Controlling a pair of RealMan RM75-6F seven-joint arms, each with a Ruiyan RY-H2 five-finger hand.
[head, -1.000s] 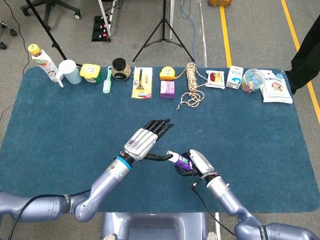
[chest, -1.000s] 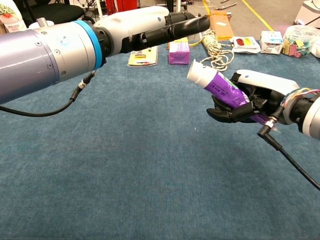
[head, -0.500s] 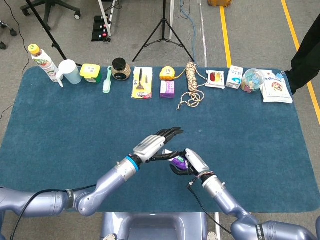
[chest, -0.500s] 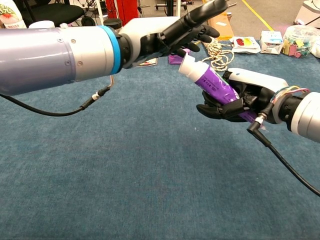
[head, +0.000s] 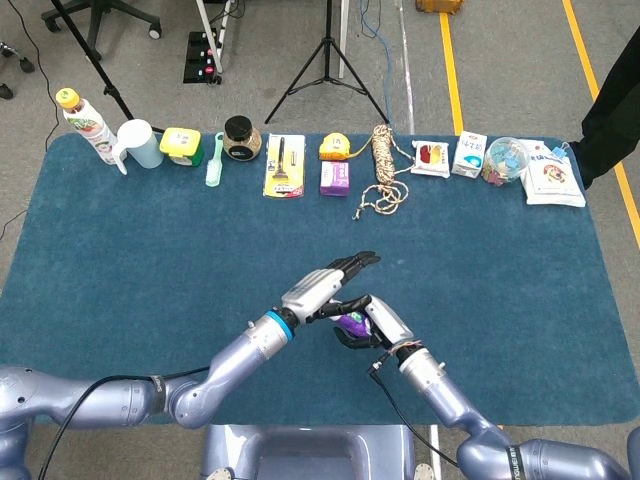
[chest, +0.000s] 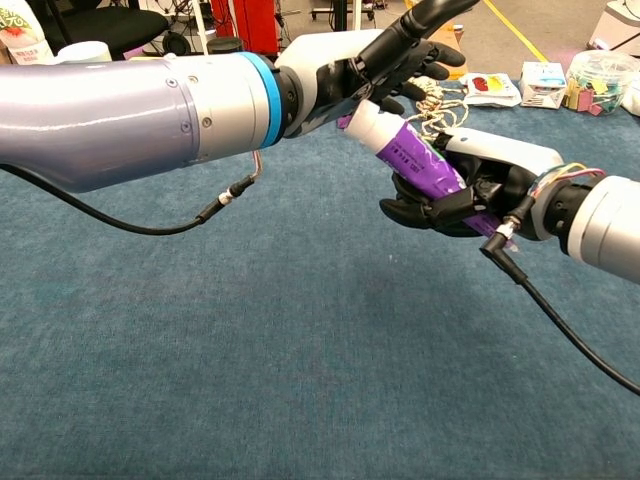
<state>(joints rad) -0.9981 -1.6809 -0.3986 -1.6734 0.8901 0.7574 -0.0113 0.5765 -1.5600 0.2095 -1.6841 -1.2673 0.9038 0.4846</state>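
right hand (chest: 470, 190) grips a tilted purple tube (chest: 405, 152), white cap up.

No legible txt anywhere; purple tube (chest: 415, 160) in the right robot hand (chest: 480, 190) has small print, too blurry to read; pkgs along far edge of table (head: 120, 250) too small to make out.

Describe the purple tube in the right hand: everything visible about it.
The purple tube looks like soft plastic, with small white print and a broad white cap. It is lifted off the blue table cover, tilted, cap end up and toward the left hand. The right hand grips its lower body, the tail sticking out. The left hand sits at the cap, apparently touching it.
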